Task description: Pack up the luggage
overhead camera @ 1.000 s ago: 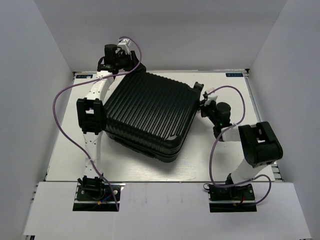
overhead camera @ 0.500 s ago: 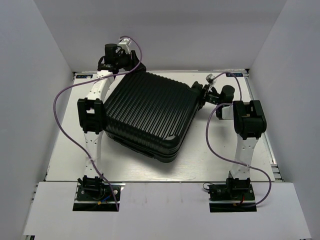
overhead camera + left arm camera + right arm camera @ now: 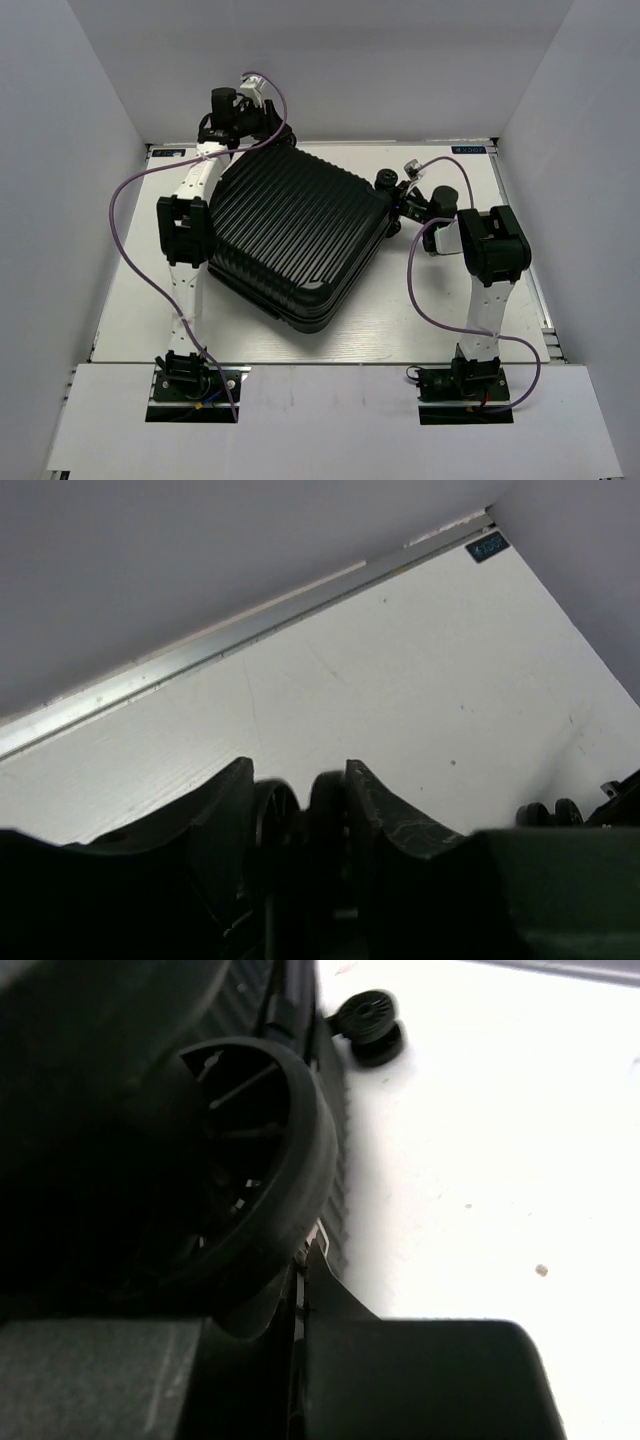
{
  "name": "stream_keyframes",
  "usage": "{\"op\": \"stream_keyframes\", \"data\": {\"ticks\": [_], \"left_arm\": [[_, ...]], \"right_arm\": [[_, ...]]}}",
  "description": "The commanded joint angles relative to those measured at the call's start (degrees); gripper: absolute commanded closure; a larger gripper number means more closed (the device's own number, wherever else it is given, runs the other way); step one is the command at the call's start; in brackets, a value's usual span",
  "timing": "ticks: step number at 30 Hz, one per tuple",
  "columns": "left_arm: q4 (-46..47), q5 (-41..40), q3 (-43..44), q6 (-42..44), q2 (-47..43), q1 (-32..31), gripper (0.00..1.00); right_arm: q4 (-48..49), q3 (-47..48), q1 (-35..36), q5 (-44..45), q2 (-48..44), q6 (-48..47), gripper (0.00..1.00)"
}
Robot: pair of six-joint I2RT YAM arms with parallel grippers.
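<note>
Black luggage (image 3: 290,235) skewed on counter (image 3: 400,320), wheeled end far; left pincer (image 3: 295,780) clamped astride far-left wheel (image 3: 275,810), right pincer (image 3: 395,195) shut empty against far-right wheel (image 3: 250,1180).

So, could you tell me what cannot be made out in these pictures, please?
Inside of the luggage: every view, hidden by its shut shell.
Left hand grip: wrist view, too dark between the fingers; top view, too small.
Right hand contact with the luggage: wrist view blurred, with a wheel filling it; top view, too small.
</note>
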Motion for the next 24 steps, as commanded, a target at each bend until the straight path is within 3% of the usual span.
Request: {"op": "stream_keyframes", "data": {"ticks": [1,3,6,10,11,13,14,15,16,17,18,19,20,22,23,24], "left_arm": [[-7.6,4.8,-6.1,0.9,4.6,-9.0,1.00],[-7.9,5.0,-6.6,1.4,4.1,-9.1,1.00],[-8.1,5.6,-6.9,1.5,3.9,-9.7,1.00],[-9.8,2.4,-7.1,2.4,3.0,-9.6,1.00],[-10.6,0.9,-7.5,2.7,2.2,-9.6,1.00],[-11.4,-5.1,-8.4,2.2,0.4,-8.9,0.83],[-11.3,-6.6,-9.2,0.8,-1.1,-8.4,0.71],[-11.2,-9.3,-9.4,0.0,-2.4,-7.6,0.61],[-11.3,-10.9,-9.6,-2.8,-3.1,-6.5,0.58],[-11.8,-13.3,-9.1,-3.9,-4.3,-6.0,0.54],[-12.0,-14.4,-8.2,-4.8,-5.2,-4.8,0.46],[-12.8,-15.2,-7.7,-5.3,-5.6,-3.8,0.14],[-13.6,-16.9,-7.0,-7.2,-6.9,-3.3,0.00],[-14.6,-20.3,-6.1,-7.6,-9.2,-1.9,0.00],[-15.4,-21.9,-6.1,-7.6,-11.1,-1.7,0.00],[-16.1,-23.2,-6.0,-6.2,-13.2,-1.7,0.00]], "right_arm": [[17.3,2.3,8.9,20.0,-1.1,-1.2,1.00],[17.3,6.4,9.4,24.2,0.8,0.5,1.00],[17.4,11.8,10.1,21.3,3.3,2.3,1.00],[17.3,9.4,10.7,20.7,0.2,1.1,1.00],[17.3,7.2,10.6,21.6,-1.2,0.9,0.92],[17.0,4.1,10.0,22.9,-3.5,-0.1,0.76],[17.0,1.4,9.8,23.9,-5.4,-0.1,0.74],[16.9,-1.5,9.5,24.6,-6.5,-0.4,0.65],[16.8,-2.7,9.0,27.1,-8.5,-1.3,0.58],[16.0,-5.2,8.6,28.2,-10.7,-1.2,0.49],[15.1,-7.0,8.1,29.4,-11.8,-0.9,0.30],[14.0,-7.8,7.7,32.2,-14.2,-1.0,0.10],[8.2,-9.8,7.1,33.5,-16.7,-1.4,0.10],[0.9,-9.8,6.4,39.6,-23.7,-2.5,0.10],[-17.3,-8.8,5.4,45.4,-25.7,-2.9,0.10],[-25.4,-7.5,5.3,48.8,-27.4,-3.3,0.10]]}}
